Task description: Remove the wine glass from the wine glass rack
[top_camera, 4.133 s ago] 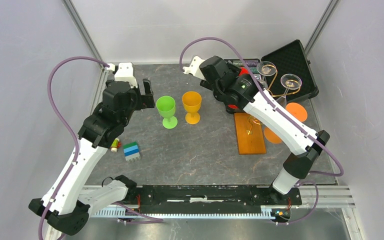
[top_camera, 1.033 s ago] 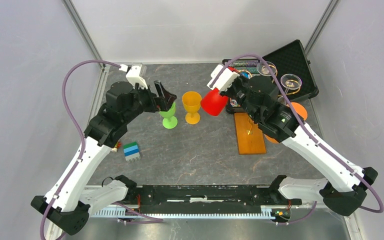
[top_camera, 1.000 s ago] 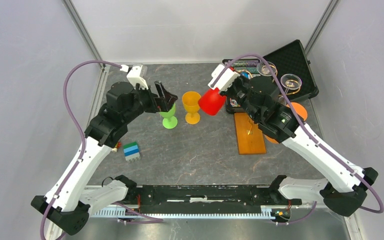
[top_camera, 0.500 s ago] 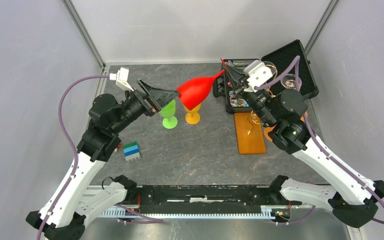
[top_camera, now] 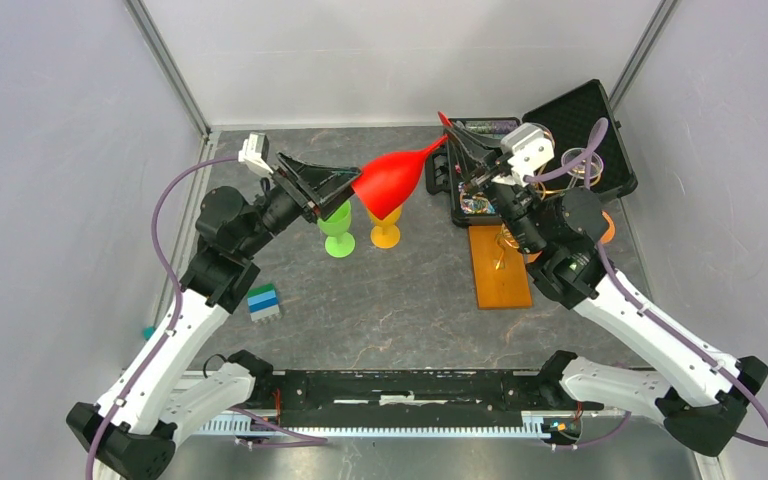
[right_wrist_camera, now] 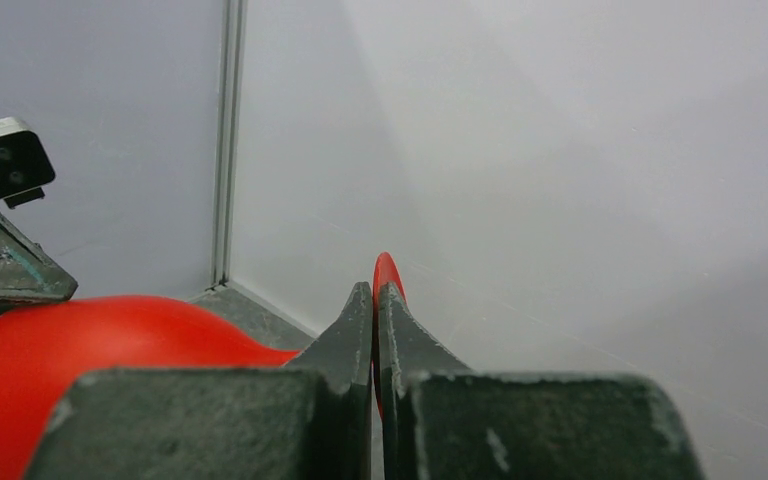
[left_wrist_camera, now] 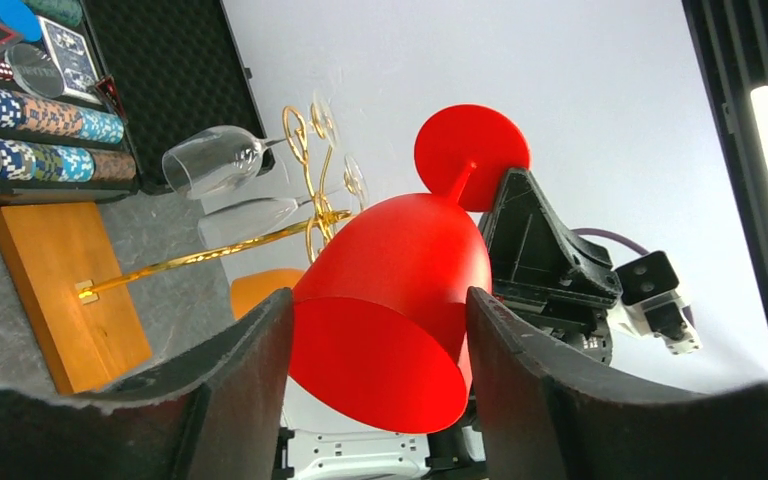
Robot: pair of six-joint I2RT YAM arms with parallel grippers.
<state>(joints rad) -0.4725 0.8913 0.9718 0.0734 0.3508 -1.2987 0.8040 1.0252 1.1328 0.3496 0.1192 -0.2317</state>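
The left gripper (top_camera: 348, 190) is raised above the worktop (top_camera: 400, 300) and points toward the other arm. Its fingers (left_wrist_camera: 250, 370) stand apart on either side of the mouth end of the red wine glass (top_camera: 390, 180). In the left wrist view a finger lies on each side of the bowl, but the gripper does not pinch it. Directly beneath this gripper a green goblet (top_camera: 335, 225) stands on the worktop, and on the near side of the arm lies a small stack of blue and green blocks (top_camera: 263, 302).

The red wine glass lies on its side in the air, spanning the gap between the two grippers. It is off the rack, and an orange goblet (top_camera: 385, 232) stands upright under its bowl.

The right gripper (top_camera: 455, 135) has its fingers pressed together on the glass's stem-and-foot end. The red foot shows just past the fingertips in the right wrist view. Below and nearer than this gripper, the wine glass rack (top_camera: 500, 270) stands on the worktop, with two clear glasses (left_wrist_camera: 215, 160) hanging on its gold wire. Beyond the gripper sits an open black case (top_camera: 585, 130).
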